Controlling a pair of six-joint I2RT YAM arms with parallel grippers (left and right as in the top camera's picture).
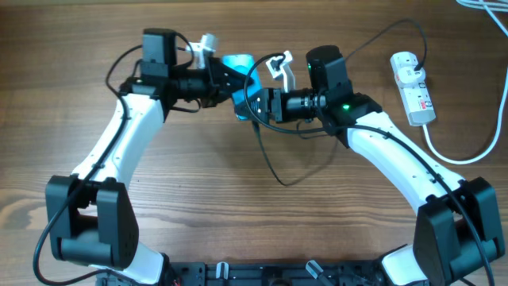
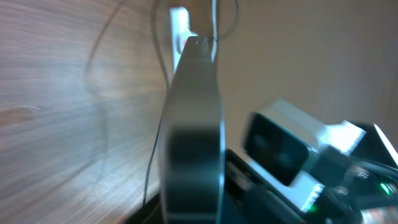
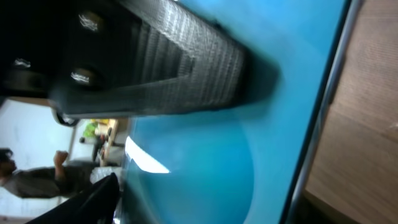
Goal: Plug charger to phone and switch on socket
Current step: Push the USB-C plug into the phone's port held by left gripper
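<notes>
The phone (image 1: 237,63) is held on edge above the table's middle, its bright blue screen facing my right arm. My left gripper (image 1: 228,83) is shut on it. In the left wrist view the phone (image 2: 193,118) stands edge-on straight ahead. In the right wrist view its screen (image 3: 211,168) fills the middle of the frame, with a black ribbed finger (image 3: 174,62) pressed across it. My right gripper (image 1: 255,103) is close against the phone's lower end, its jaws hidden. The charger's thin black cable (image 1: 274,171) loops over the table from there. The socket (image 1: 413,87) lies far right.
The socket's thick white cord (image 1: 468,155) curves off to the right edge. The black cable also passes under the right arm toward the socket's far end (image 1: 397,30). Both arm bases stand at the near edge of the wooden table (image 1: 198,175).
</notes>
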